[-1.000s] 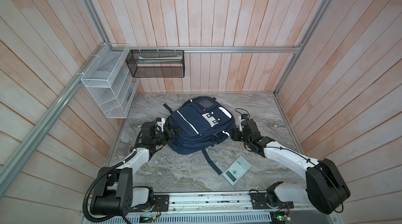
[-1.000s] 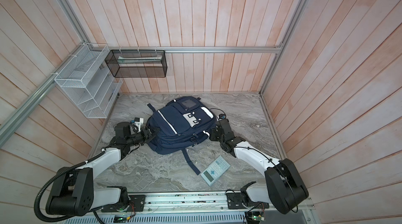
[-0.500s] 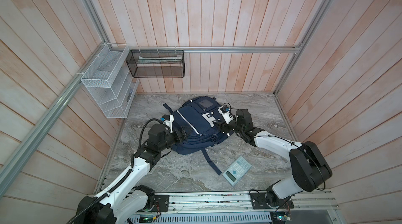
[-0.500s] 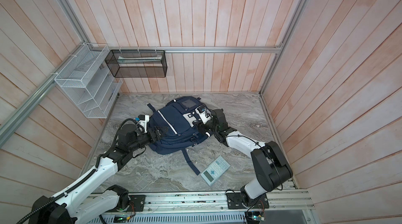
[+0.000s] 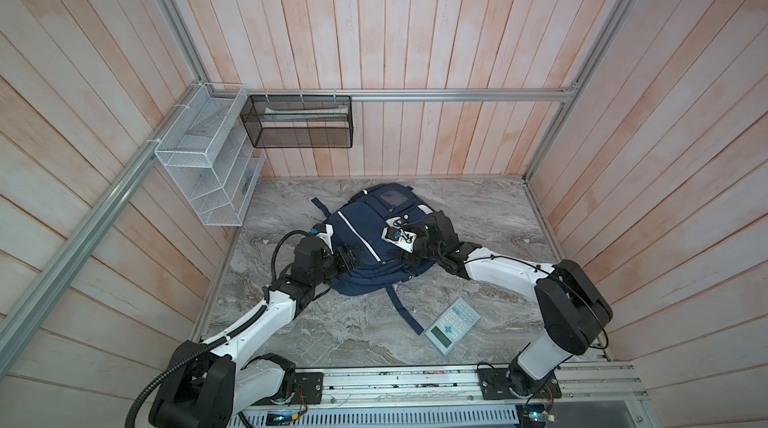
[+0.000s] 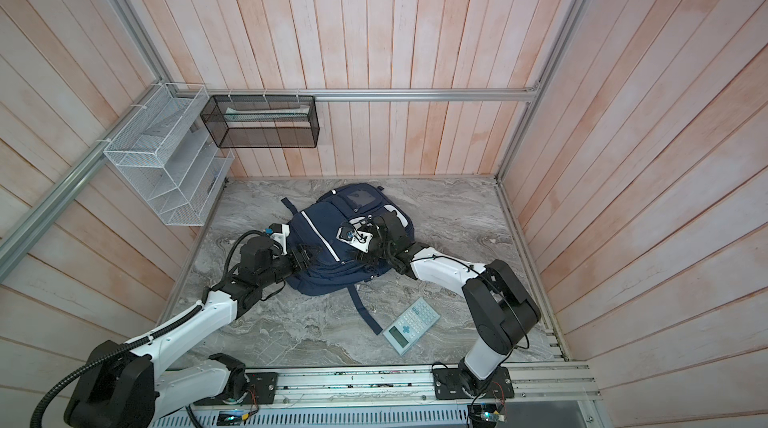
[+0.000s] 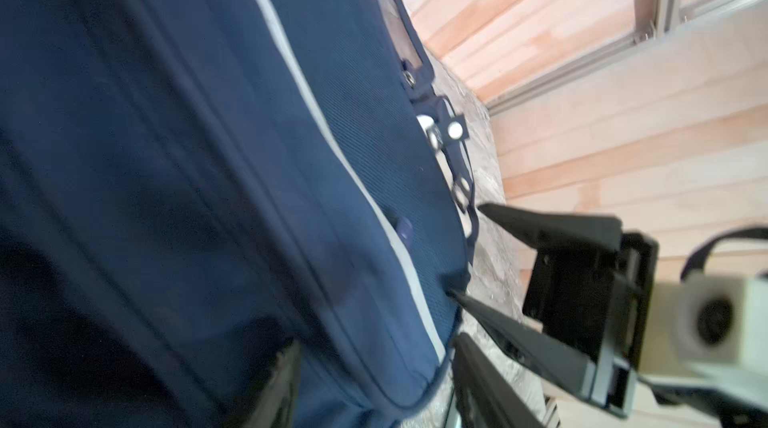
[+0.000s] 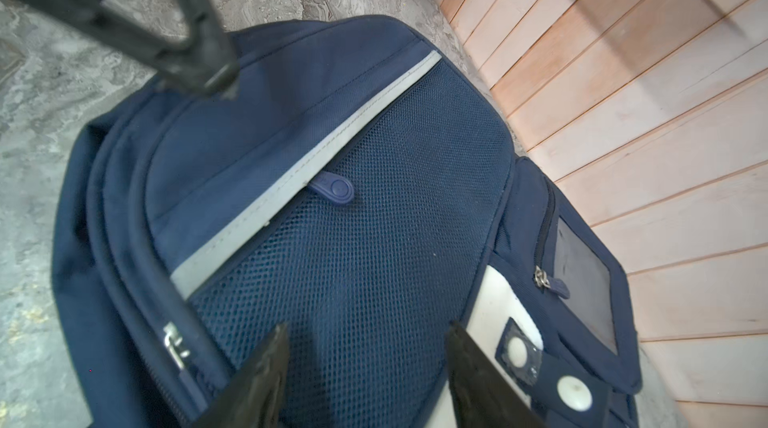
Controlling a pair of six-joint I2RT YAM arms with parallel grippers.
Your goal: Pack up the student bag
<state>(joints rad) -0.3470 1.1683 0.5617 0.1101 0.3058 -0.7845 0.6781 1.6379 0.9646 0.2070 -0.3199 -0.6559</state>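
Observation:
The student bag (image 5: 365, 247) (image 6: 328, 238), navy with white stripes, lies flat in the middle of the marble table in both top views. My left gripper (image 5: 352, 257) (image 6: 309, 257) reaches onto its left side. In the left wrist view its jaws (image 7: 374, 388) stand apart with the bag's lower front corner (image 7: 395, 363) between them; I cannot tell whether they pinch it. My right gripper (image 5: 402, 256) (image 6: 360, 255) (image 8: 370, 380) hangs open over the bag's mesh front pocket (image 8: 365, 259), beside the white patch (image 8: 498, 313). It also shows open in the left wrist view (image 7: 465, 249).
A grey calculator (image 5: 453, 325) (image 6: 411, 324) lies on the table (image 5: 478, 213) near the front, next to the bag's loose strap (image 5: 401, 309). A white wire rack (image 5: 203, 172) and a black mesh basket (image 5: 297, 122) hang on the back-left walls.
Only the right gripper has moved from the bag's flank in over its front. The right one swung left onto the mesh pocket, and the left one shifted only a little at the bag's left side.

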